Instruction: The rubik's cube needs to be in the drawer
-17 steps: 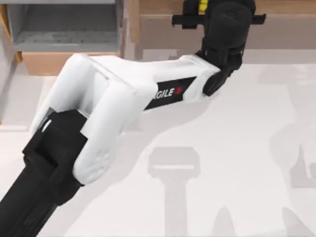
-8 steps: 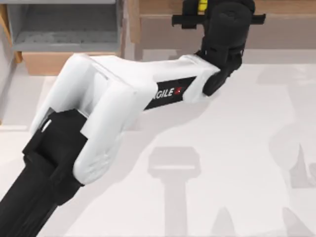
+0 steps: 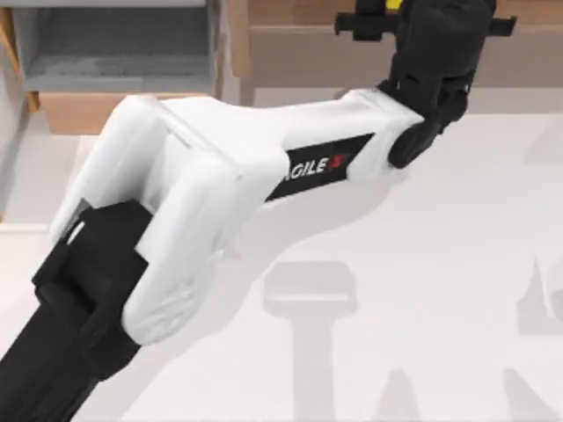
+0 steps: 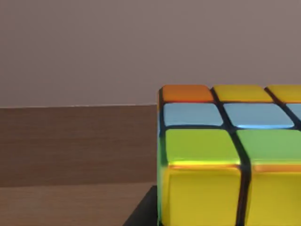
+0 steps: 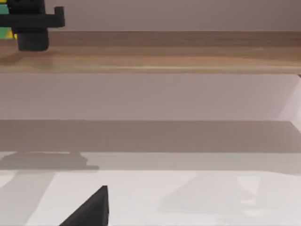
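The rubik's cube (image 4: 225,165), with yellow, green, blue and orange tiles, sits close up in the left wrist view, a dark fingertip (image 4: 143,212) beside it. From above only a yellow sliver of the cube (image 3: 393,4) peeks out at the top edge, with my left gripper (image 3: 403,10) shut on it over the long brown shelf unit (image 3: 308,44). The drawer (image 3: 114,75) stands open at the top left, far to the left of the cube, its grey floor bare behind a tan front panel (image 3: 88,112). The right wrist view catches the left gripper (image 5: 30,21) and the cube (image 5: 5,33) far off.
My left arm (image 3: 202,185) stretches from the bottom left across the white table (image 3: 422,264) to the shelf. The shelf's wooden top (image 5: 164,52) runs along the back. A dark part of my parked right gripper (image 5: 91,207) hangs over the table.
My left gripper has shifted to the right along the shelf, and the cube moved with it. The drawer has not moved.
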Motion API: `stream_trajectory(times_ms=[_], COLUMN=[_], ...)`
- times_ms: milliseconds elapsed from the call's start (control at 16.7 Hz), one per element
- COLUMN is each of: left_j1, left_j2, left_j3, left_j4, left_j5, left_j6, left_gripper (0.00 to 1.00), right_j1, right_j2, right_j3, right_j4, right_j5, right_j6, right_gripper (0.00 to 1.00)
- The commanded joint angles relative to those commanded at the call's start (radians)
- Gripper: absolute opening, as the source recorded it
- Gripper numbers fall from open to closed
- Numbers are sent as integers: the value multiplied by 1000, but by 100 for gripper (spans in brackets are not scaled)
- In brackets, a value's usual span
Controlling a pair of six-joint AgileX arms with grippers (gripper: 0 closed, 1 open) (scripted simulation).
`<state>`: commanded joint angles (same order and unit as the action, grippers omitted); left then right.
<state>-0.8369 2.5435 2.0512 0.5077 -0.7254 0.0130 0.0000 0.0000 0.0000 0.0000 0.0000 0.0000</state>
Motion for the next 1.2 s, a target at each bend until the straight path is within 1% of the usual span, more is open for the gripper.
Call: stream_trajectory(times_ms=[180,420,780,960,1200], left_j1=[-2,40,38,14,-49], left_j2=[-43,-20,-20,-32,-57], left_j3=[-24,-97,-97,-76,-30], left_j4=[14,75,74,24,-135], left_j5=[-17,-17,-13,21,118], left_j6=[11,5,6,33,106], left_gripper=[0,0,0,0,0], right_j1=[0,0,0,0,0], right_j2=[0,0,0,0,0], right_j3=[0,0,0,0,0], right_j4=[0,0,0,0,0], right_j5=[0,0,0,0,0], right_j6=[0,0,0,0,0], right_gripper=[100,100,100,100,100])
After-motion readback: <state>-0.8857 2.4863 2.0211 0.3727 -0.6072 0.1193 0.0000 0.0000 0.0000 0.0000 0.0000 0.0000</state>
